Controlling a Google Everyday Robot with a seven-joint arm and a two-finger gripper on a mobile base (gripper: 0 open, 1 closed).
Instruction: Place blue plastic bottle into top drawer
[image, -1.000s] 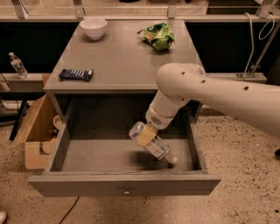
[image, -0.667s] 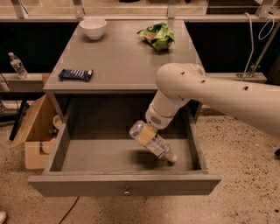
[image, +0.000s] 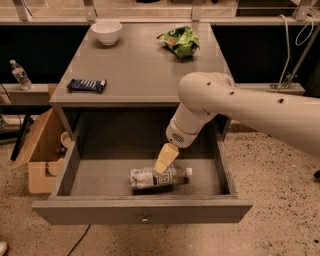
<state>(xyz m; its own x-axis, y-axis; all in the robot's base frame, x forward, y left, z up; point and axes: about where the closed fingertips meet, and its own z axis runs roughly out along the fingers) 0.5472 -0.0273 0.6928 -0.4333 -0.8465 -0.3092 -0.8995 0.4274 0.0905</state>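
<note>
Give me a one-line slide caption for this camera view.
The gripper reaches into the open top drawer, over the blue plastic bottle lying on its side inside.

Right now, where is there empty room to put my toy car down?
The tabletop is bare between bowl, green bag and snack bar. In the top drawer, the floor left of the blue plastic bottle is free. It's crowded mid-drawer, where the claw is down at the bottle.

White-capped blue plastic bottle (image: 145, 178) on its side inside the open grey top drawer (image: 100, 212), hand (image: 161, 169) over its middle.
</note>
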